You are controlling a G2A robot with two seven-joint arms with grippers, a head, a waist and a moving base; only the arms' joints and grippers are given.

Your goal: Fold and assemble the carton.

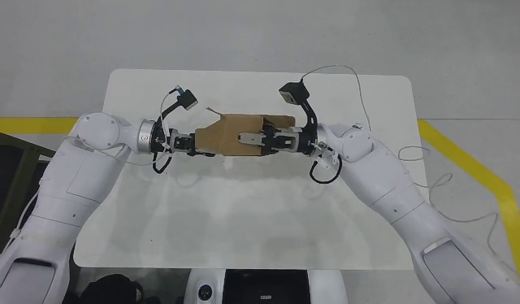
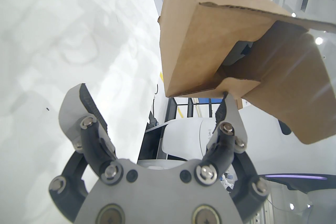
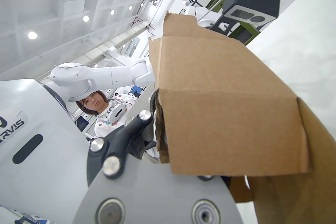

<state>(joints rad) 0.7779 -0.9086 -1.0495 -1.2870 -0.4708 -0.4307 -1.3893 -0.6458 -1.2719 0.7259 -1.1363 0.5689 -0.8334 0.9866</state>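
A brown, partly folded carton [image 1: 231,133] hangs above the middle of the white table [image 1: 260,223], between my two grippers. My right gripper [image 1: 258,140] comes in from the right and is shut on the carton's wall [image 3: 223,117]; one finger [image 3: 143,104] shows beside that wall and the other is hidden behind the cardboard. My left gripper [image 2: 155,91] stands open at the carton's other end [image 2: 189,51]. One of its fingertips [image 2: 225,101] touches the edge of a loose flap, and the other is clear of the cardboard. In the top view the left gripper [image 1: 195,144] sits right at the flaps.
A thin cable [image 1: 357,84] from the right arm loops over the table's back right part. Yellow floor lines [image 1: 455,149] run past both sides of the table. Bare tabletop lies in front of and behind the carton.
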